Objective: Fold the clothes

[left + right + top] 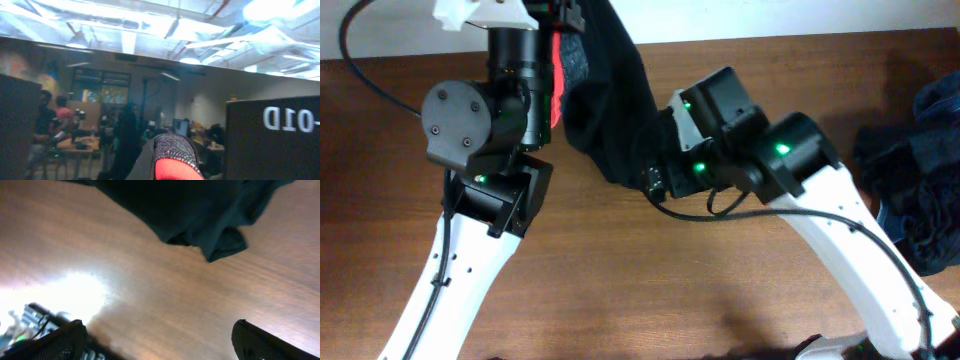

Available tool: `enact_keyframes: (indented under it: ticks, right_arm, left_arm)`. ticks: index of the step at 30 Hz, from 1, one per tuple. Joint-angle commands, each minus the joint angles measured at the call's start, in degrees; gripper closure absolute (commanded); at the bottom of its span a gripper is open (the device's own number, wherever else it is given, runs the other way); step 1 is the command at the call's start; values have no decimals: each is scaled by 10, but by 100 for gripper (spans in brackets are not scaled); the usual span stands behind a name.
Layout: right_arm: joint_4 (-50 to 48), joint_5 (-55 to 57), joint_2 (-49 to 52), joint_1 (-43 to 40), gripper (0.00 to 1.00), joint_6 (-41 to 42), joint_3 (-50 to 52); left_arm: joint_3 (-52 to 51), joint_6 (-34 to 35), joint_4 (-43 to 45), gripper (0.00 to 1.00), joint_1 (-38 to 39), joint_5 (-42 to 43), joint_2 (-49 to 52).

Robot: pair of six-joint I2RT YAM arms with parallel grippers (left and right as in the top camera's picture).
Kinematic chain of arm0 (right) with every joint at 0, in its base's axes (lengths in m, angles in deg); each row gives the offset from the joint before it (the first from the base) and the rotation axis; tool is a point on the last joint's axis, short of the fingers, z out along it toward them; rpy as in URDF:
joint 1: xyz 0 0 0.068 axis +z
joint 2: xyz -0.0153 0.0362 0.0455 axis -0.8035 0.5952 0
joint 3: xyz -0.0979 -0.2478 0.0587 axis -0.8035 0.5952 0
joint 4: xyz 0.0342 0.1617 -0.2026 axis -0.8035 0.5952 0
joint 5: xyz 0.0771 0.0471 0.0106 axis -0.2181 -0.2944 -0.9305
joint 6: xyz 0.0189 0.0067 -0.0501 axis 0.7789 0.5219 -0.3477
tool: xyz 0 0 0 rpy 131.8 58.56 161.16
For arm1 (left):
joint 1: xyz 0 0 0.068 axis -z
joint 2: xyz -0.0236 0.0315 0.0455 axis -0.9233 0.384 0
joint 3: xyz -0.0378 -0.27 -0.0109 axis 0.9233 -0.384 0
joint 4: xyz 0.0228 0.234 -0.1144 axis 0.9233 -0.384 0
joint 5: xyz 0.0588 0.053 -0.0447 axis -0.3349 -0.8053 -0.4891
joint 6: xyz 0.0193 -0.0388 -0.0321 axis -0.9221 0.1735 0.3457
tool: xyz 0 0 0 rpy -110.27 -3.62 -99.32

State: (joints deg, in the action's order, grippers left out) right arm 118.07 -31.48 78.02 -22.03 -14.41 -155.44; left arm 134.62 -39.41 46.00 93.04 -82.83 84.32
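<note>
Pants [605, 110] held up at the top middle of the overhead view.
The black cloth hangs down toward the brown table [620, 280]. Its grey band [172, 142] and red edge fill the bottom middle of the left wrist view. The left gripper [563, 18] is pinched tight and seems to be holding that band. The right gripper [160, 345] has its jaws spread wide with nothing in them, high over the table near the cloth's bottom end. A pile of blue clothes [920, 170] sits at the right edge.
</note>
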Motion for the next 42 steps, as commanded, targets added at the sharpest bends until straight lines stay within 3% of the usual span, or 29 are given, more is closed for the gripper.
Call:
enact_keyframes:
  ticks: [1,5,7,10,14,20,27,32,42]
  right_arm:
    - [2,-82,18,9,3,-40,-2]
    - [-17,-119,29,48,7,-64,-2]
    - [-38,-114,29,69,16,-61,-2]
    - [-60,-44,29,96,25,2,-2]
    - [-64,49,31,118,54,84,-1]
    - [-101,91,44,151,96,96,19]
    - [-183,121,56,149,96,103,90]
    - [-264,118,56,151,96,92,141]
    - [-530,141,58,150,96,55,291]
  left_arm:
    - [21,-7,8,99,-13,-19,-11]
    - [21,-7,5,99,-22,-19,-11]
    - [21,-7,3,99,-22,-21,-11]
    - [21,-7,3,99,-22,-21,-11]
    - [21,-7,3,99,-22,-23,-11]
    - [21,-6,0,99,-20,-23,-12]
    - [21,-7,-45,99,-2,26,-23]
    - [21,-6,-32,99,-2,65,-24]
    - [21,7,-15,99,-1,87,-47]
